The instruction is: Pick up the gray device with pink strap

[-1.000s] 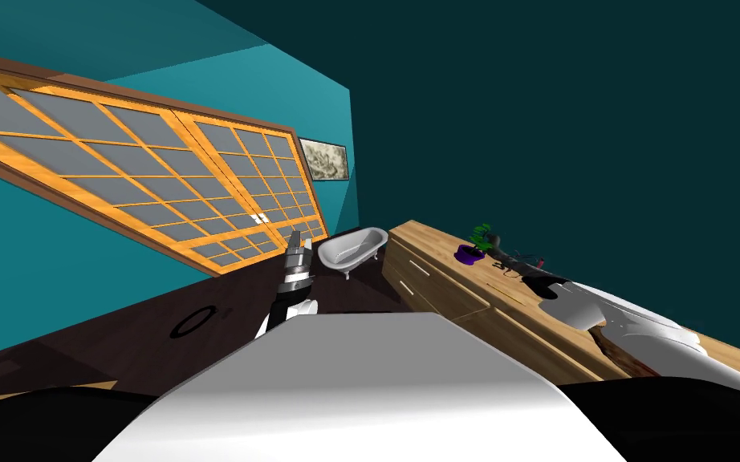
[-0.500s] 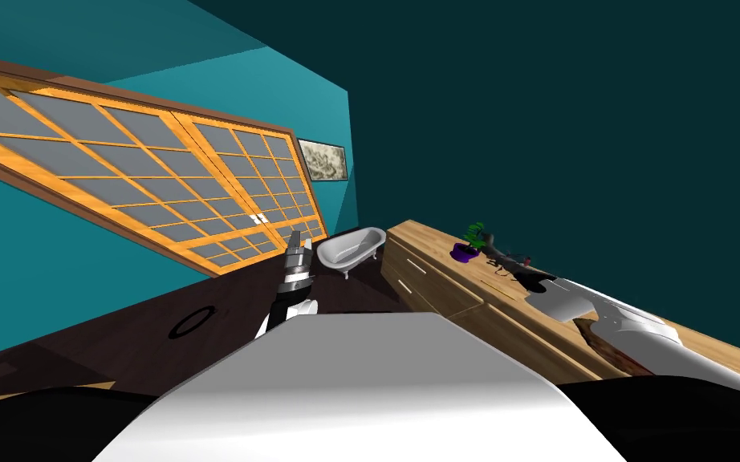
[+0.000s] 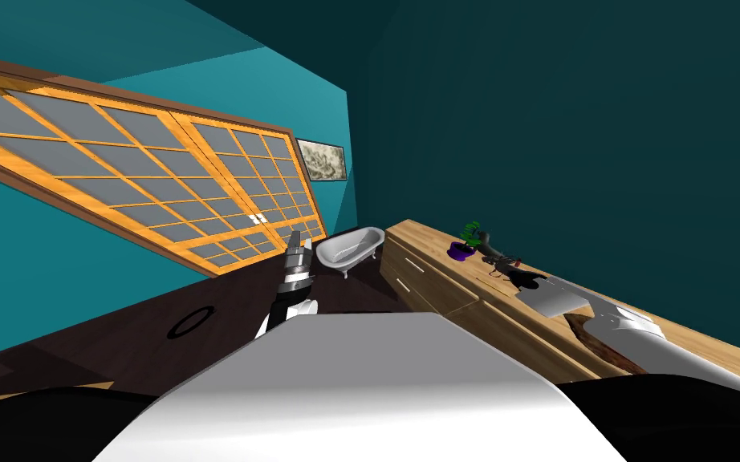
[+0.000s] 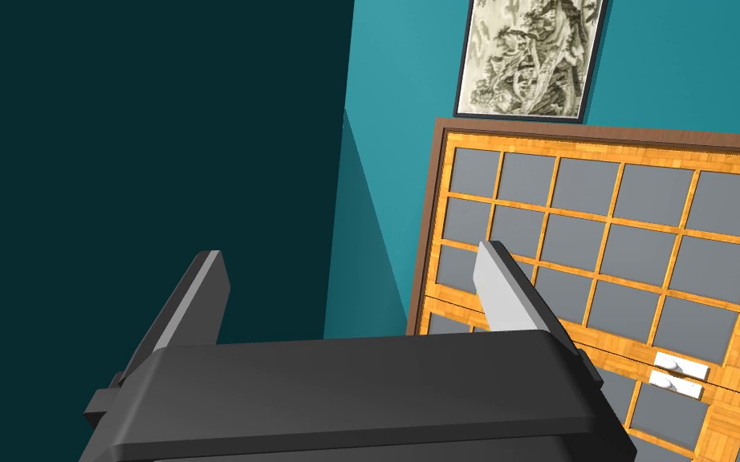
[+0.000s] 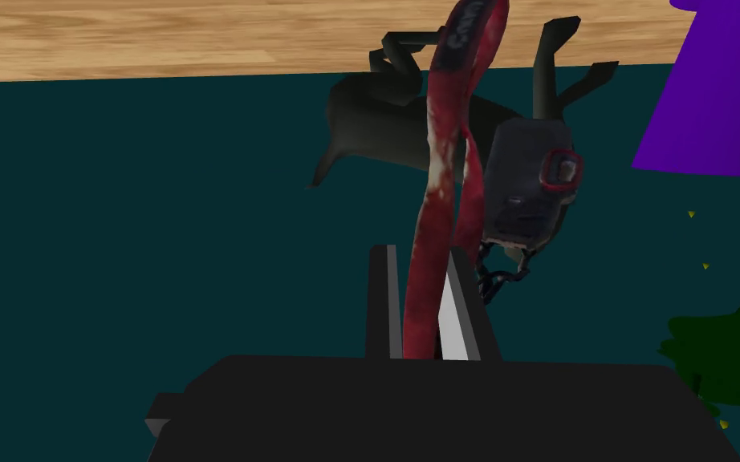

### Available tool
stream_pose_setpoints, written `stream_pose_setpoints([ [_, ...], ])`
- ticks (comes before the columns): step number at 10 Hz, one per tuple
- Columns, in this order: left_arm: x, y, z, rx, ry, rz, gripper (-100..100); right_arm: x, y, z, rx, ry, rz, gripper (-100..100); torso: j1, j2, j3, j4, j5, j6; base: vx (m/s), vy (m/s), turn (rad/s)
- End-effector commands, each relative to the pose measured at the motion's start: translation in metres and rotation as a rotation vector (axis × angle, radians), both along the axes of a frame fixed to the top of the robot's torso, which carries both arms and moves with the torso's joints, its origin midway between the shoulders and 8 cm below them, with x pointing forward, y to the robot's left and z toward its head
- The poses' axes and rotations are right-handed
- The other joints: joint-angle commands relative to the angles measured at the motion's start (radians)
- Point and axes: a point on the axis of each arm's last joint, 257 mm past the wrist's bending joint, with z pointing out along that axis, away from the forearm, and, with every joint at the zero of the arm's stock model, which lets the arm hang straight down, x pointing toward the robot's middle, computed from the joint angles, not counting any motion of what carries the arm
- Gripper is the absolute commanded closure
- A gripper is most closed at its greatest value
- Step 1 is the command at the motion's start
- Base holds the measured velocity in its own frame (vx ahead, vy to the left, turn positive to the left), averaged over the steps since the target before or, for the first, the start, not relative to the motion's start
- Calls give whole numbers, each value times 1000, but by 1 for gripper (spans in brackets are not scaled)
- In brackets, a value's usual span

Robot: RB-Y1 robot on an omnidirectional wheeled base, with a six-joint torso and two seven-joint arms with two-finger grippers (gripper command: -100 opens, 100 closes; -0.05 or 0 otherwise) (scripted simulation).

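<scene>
A dark grey device [image 5: 529, 188] hangs by a short chain from a dark pink-red strap [image 5: 441, 200]. My right gripper [image 5: 419, 253] is shut on that strap, which runs up between the two fingers. A dark animal figurine stands on the counter behind the device. In the head view my right arm reaches over the wooden counter [image 3: 424, 241], and the device [image 3: 503, 260] shows as a small dark shape at the arm's tip, close to the potted plant. My left gripper [image 4: 352, 281] is open and holds nothing; it is raised in front of my chest [image 3: 294, 241].
A green plant in a purple pot [image 3: 463, 250] stands on the counter just beyond the device, and the pot [image 5: 713, 96] is close beside it in the right wrist view. A white bathtub [image 3: 350, 246] sits past the counter's end. Gridded sliding doors [image 3: 160, 184] line the left wall.
My right arm has moved along the counter toward the potted plant, carrying the strap and device with it. The left arm has not moved.
</scene>
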Motion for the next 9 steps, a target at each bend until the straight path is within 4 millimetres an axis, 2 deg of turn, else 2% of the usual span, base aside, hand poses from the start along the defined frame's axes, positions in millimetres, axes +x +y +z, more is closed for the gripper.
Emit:
stream_pose_setpoints([
  [1,0,0,0,0,0,0,0,-1,4,-5,23,11,-3,100,0,0,0,0,0,0,-2,-7,6],
  [2,0,0,0,0,0,0,0,-1,5,-6,34,7,-6,100,1,-1,-1,0,0,0,6,2,0],
  [3,0,0,0,0,0,0,0,-6,17,-18,45,62,0,100,2,-2,-1,0,0,0,-35,-34,-42],
  [4,0,0,0,0,0,0,0,0,29,-20,59,70,13,100,0,0,0,0,0,1,-45,-47,-22],
  [8,0,0,0,0,0,0,0,-1,35,-27,94,85,12,100,2,-2,-1,0,0,0,-5,-9,1],
  [9,0,0,0,0,0,0,0,-2,35,-28,96,86,12,0,2,-2,-1,0,1,0,0,0,0],
])
